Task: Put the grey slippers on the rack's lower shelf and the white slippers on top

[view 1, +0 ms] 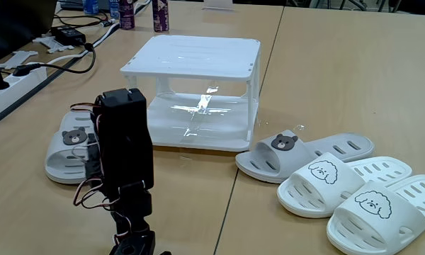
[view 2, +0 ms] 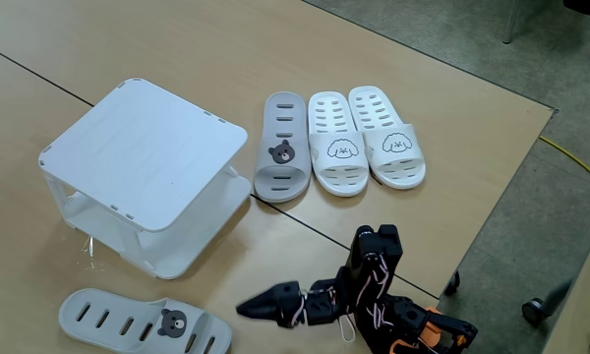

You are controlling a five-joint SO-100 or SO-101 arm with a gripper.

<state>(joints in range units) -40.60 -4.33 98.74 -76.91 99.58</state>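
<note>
The rack (view 1: 198, 64) (view 2: 143, 147) sits on the wooden counter (view 1: 340, 78) (view 2: 305, 246), and all the other places here are told from it. Its smooth top has nothing on it, and its shiny lower shelf (view 1: 198, 120) (view 2: 221, 211) has nothing on it too. One grey slipper (view 1: 71, 145) (view 2: 143, 323) lies flat on the counter off one side of the rack: left of it in a fixed view, below it in the other fixed view. The other grey slipper (view 1: 297, 152) (view 2: 283, 147) lies on the far side of the rack, with its end just beside the lower shelf's corner. The two white slippers (view 1: 368, 195) (view 2: 364, 138) lie side by side just past that grey slipper, farther from the rack. All four slippers have their faces up. The black arm (view 1: 124, 152) (view 2: 374, 285) is near the front of the rack, close to the first grey slipper but not touching it. Its jaws (view 2: 261, 305) point toward that slipper and hold nothing. They look closed or almost closed, but I cannot tell for sure. Behind the rack there are black cables (view 1: 71, 42), a white power strip (view 1: 14, 85) and some bottles (view 1: 145, 14).
</note>
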